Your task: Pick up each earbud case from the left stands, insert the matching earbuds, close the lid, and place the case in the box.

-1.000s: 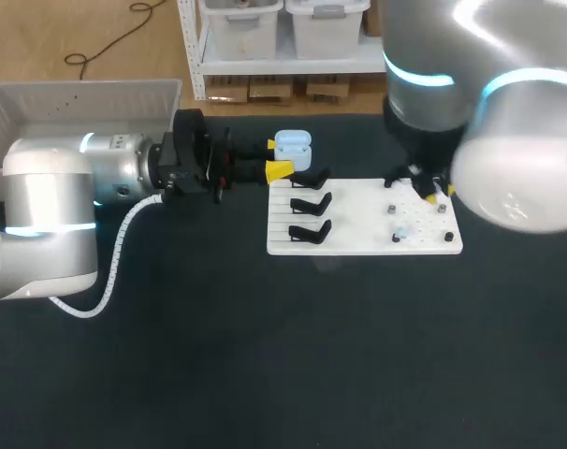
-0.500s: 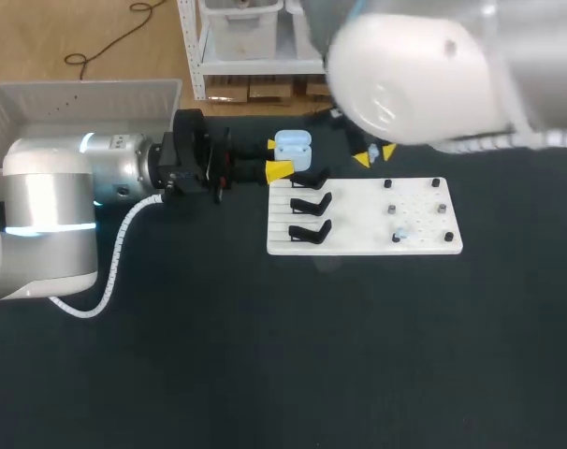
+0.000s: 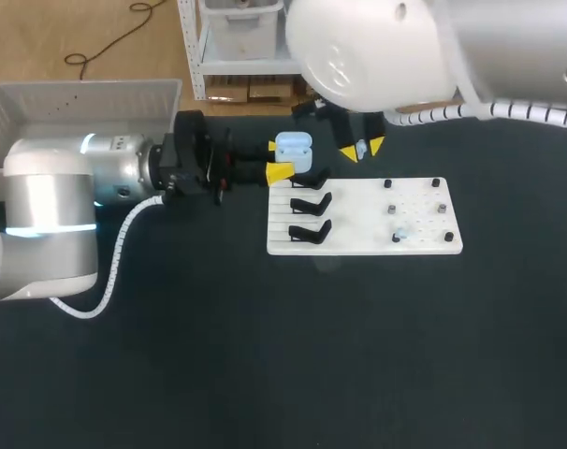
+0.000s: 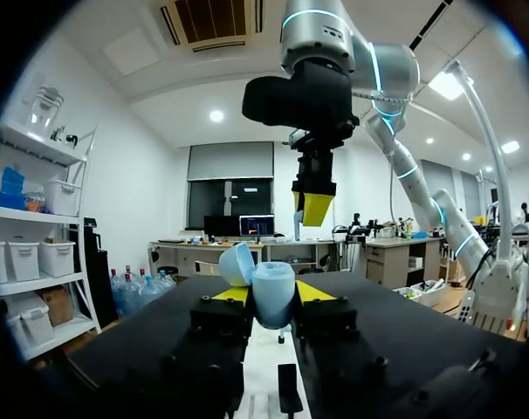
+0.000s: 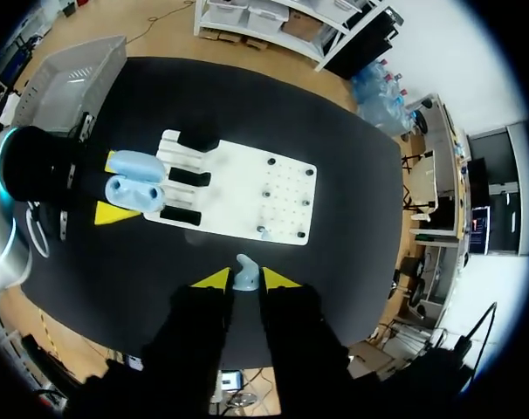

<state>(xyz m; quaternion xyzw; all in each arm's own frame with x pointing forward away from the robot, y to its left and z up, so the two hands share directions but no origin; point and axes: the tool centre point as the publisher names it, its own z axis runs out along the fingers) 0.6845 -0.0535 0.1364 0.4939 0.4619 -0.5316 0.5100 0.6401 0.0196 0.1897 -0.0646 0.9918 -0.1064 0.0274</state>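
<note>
While left claw (image 3: 277,157) grips open case (image 3: 293,150), right claw (image 3: 362,150) pinches earbud (image 5: 245,269) above black table (image 3: 265,355).

Robotics lab, I judge, though the views are cramped: my left arm (image 3: 50,206) and right arm (image 3: 405,47) over a black table (image 3: 265,355) bearing a white pegged fixture board (image 3: 358,234).

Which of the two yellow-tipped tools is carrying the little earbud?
The right tool: a pale blue earbud is pinched between its tips. The left tool grips the open case instead.
</note>
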